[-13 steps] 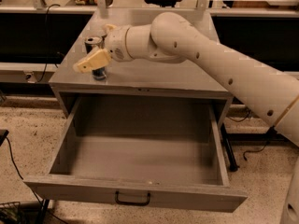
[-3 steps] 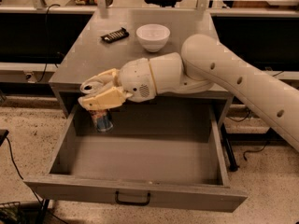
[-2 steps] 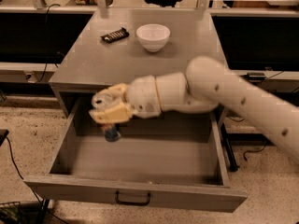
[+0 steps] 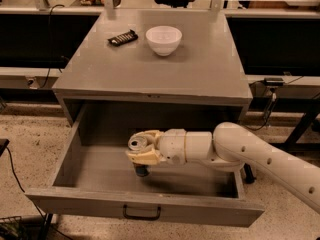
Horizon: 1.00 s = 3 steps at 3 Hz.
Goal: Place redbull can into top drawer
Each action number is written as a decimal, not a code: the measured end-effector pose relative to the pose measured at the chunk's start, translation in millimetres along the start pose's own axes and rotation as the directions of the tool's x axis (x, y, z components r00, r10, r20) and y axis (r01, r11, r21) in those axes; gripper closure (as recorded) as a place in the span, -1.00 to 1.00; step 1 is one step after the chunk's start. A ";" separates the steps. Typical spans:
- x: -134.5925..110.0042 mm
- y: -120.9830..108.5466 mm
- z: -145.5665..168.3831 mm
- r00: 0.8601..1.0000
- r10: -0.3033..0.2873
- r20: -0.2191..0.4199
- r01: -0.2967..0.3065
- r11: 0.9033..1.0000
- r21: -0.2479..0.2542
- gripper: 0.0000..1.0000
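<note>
Pincer (image 4: 142,153) pinches one redbull can (image 4: 136,143), upright inside the single open top drawer (image 4: 200,211), near its middle. Desk (image 4: 200,74) carries one white bowl (image 4: 163,39) and one dark packet (image 4: 123,37).

**White robot arm with tan finger pads**

The gripper (image 4: 140,152) sits low inside the top drawer (image 4: 200,212), its fingers (image 4: 144,158) closed on the redbull can (image 4: 136,143). The fingers are chunky, blunt and pale tan, like unpainted plastic. Just behind the jaws comes a short, smooth, off-white cylinder, the wrist (image 4: 172,146), crossed by a thin tan seam ring. Further behind the jaws the casing swells into a rounded, glossy white joint. Beyond that, the arm (image 4: 280,166) is one long, thick, cream-white tube. A few small dark round dots, either screws or holes, run along its side, spaced well apart.
</note>
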<state>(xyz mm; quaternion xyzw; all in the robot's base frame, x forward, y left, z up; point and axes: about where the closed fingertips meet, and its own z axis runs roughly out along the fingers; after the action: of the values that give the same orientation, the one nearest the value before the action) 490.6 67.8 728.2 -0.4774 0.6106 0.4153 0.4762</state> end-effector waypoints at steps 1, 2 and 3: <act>0.5 -0.7 0.5 1.000 0.001 0.001 -0.001 1.000 0.001 1.00; 5.8 -0.7 2.0 1.000 0.008 0.029 -0.008 1.000 -0.008 1.00; 10.2 -0.7 3.2 0.998 -0.008 0.064 0.009 1.000 -0.016 0.67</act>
<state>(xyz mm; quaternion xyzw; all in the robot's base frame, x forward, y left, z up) 491.0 68.9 717.6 -0.4704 0.5896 0.4334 0.4933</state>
